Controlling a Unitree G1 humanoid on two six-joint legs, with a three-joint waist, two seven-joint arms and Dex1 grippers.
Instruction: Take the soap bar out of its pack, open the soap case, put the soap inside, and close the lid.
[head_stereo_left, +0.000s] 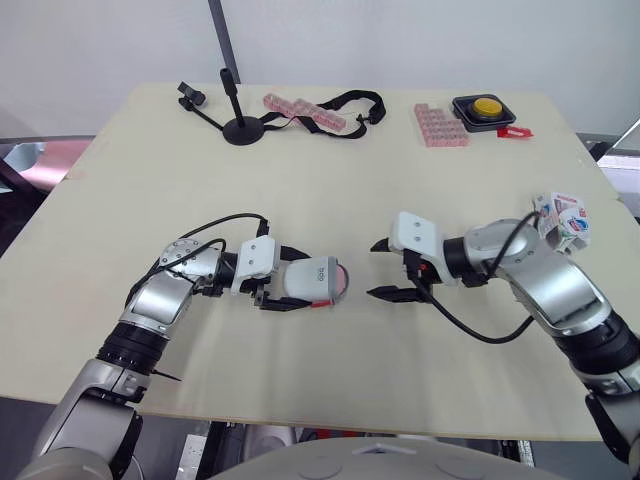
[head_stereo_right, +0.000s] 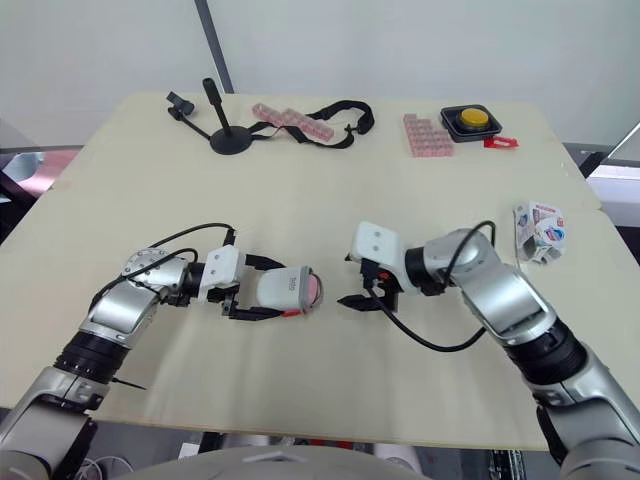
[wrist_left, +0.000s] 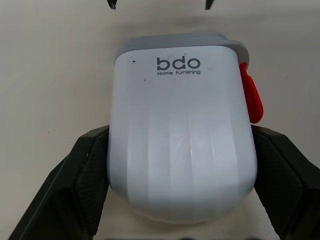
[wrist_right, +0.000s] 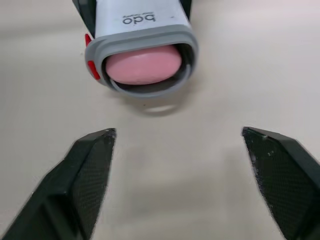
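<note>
A pale beige tabletop (head_stereo_left: 330, 190) stands before a plain white wall (head_stereo_left: 400, 40). Toward 11 o'clock is a black stand (head_stereo_left: 240, 128); at 1 o'clock are a tray of pink blocks (head_stereo_left: 440, 125) and a yellow push-button (head_stereo_left: 486, 106). The crumpled soap pack (head_stereo_left: 562, 220) lies at the 3 o'clock edge.

Just below the centre the soap case (head_stereo_left: 312, 281) lies on its side, white with a grey rim, a red latch (wrist_left: 250, 95) and "bdo Home Furnishing" lettering. The left gripper (head_stereo_left: 295, 279) clamps its flanks. The pink soap bar (wrist_right: 144, 65) sits inside the open mouth, which faces 3 o'clock. There the right gripper (head_stereo_left: 374, 269) hovers with its fingers spread wide, near the case and not touching it.
</note>
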